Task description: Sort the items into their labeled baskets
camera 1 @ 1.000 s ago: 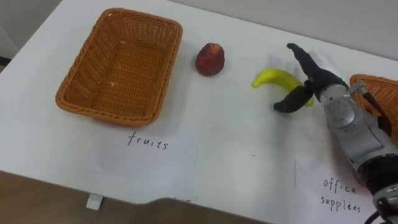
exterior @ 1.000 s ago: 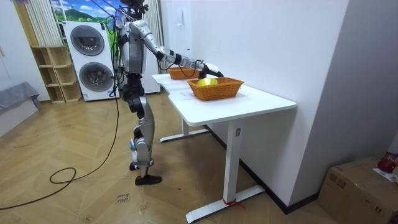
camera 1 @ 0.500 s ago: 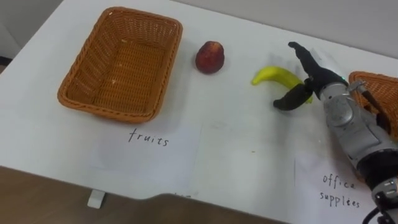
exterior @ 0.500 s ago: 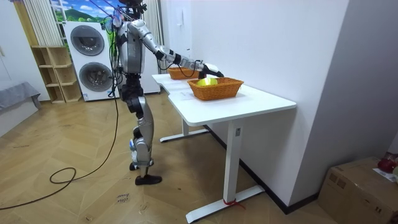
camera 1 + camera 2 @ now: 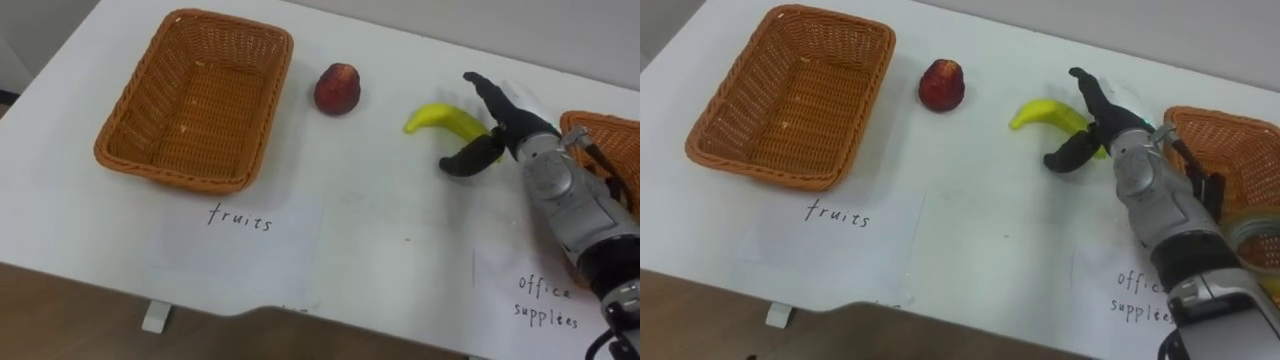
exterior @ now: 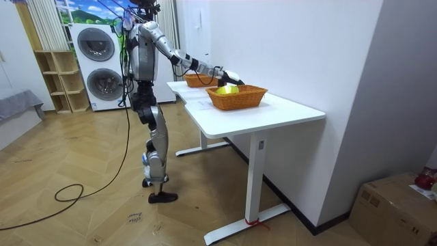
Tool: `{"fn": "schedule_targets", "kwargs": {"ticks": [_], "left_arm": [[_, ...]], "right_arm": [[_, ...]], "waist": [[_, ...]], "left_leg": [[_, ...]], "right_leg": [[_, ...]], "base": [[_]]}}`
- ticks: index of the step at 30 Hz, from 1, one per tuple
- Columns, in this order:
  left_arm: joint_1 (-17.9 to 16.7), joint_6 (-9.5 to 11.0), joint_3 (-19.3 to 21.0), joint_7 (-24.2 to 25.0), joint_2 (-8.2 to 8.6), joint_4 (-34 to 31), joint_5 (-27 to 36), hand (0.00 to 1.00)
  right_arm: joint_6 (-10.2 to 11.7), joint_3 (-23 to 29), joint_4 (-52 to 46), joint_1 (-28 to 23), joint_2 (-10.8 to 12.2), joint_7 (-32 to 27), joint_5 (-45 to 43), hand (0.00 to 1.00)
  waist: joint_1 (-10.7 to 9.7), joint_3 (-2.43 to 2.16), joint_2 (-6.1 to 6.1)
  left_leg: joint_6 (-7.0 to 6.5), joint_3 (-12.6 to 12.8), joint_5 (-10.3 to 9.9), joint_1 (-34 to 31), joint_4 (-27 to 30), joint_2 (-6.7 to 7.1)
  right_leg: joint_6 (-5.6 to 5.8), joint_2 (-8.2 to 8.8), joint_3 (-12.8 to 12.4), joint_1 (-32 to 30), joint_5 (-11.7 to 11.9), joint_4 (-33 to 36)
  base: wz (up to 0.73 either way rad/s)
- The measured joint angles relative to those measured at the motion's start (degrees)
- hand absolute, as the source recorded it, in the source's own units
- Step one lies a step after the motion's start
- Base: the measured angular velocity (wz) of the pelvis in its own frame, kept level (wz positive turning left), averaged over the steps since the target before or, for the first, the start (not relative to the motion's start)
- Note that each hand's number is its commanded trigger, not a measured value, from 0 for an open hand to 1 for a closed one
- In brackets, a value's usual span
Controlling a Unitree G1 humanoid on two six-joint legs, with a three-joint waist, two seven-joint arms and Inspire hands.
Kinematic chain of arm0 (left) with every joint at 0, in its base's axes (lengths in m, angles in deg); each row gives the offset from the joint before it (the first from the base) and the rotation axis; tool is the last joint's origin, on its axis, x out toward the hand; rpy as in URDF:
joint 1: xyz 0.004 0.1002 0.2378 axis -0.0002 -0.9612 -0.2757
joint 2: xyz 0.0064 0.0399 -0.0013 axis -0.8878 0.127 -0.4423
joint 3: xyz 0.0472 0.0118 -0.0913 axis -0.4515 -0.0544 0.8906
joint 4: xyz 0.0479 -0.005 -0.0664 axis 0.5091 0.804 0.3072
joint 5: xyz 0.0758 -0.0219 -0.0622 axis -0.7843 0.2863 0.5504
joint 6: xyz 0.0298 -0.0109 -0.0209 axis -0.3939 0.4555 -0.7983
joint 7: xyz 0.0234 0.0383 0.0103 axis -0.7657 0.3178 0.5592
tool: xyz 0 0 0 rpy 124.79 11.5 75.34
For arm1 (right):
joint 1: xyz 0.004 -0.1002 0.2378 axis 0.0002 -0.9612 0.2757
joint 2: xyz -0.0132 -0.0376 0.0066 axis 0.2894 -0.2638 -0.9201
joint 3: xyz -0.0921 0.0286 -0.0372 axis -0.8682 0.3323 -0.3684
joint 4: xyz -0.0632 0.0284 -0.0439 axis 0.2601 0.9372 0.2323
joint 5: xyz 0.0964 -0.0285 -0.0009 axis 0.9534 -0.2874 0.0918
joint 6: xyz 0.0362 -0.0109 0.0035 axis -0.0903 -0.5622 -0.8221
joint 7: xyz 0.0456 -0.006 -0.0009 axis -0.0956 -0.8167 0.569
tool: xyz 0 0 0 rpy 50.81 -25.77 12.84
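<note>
— Seeing your right hand point(image 5: 517, 142)? Fingers and thumb spread, straddling one end of the curved yellow banana point(image 5: 440, 122) on the white table point(image 5: 380, 235).
— Yes. Close off-centre (it's only the tip) and you could flick it away.

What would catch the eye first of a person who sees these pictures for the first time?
The right robot hand stands out. It is open around the right end of the yellow banana on the white table, with its fingers beyond the banana and its thumb on the near side. To the left lies a red fruit, and further left a large wicker basket stands empty.
</note>
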State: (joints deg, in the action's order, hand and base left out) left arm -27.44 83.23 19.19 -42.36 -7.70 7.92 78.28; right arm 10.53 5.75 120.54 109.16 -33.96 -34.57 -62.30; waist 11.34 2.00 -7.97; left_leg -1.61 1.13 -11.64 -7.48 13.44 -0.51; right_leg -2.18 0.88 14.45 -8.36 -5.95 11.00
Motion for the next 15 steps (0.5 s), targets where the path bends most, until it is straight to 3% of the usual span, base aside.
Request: {"fn": "schedule_targets", "kwargs": {"ticks": [8, 15], "left_arm": [[2.0, 0.1, -0.5, 0.0, -0.37, -0.3, 1.0, 0.0], [1.9, 0.3, -0.6, 0.0, -1.49, -0.9, 1.5, 0.0]], "right_arm": [[0.0, -2.6, 1.4, 0.0, -0.1, 7.1, 2.4, 0.0], [-0.6, -4.3, 2.1, 0.1, -0.2, 7.7, 1.7, 0.0]], "waist": [[-0.1, -0.16, -0.11], [0.3, -0.36, -0.33]], "left_leg": [[0.11, 0.0, 0.3, -0.8, 0.1, -0.12], [0.17, -0.1, 0.9, -0.9, 0.1, -0.02]], "right_leg": [[-0.3, 0.03, 0.0, -0.9, 0.5, 0.7], [-0.55, 0.15, 0.5, -1.0, 0.9, 0.7]], "base": [[-0.04], [0.03]]}}
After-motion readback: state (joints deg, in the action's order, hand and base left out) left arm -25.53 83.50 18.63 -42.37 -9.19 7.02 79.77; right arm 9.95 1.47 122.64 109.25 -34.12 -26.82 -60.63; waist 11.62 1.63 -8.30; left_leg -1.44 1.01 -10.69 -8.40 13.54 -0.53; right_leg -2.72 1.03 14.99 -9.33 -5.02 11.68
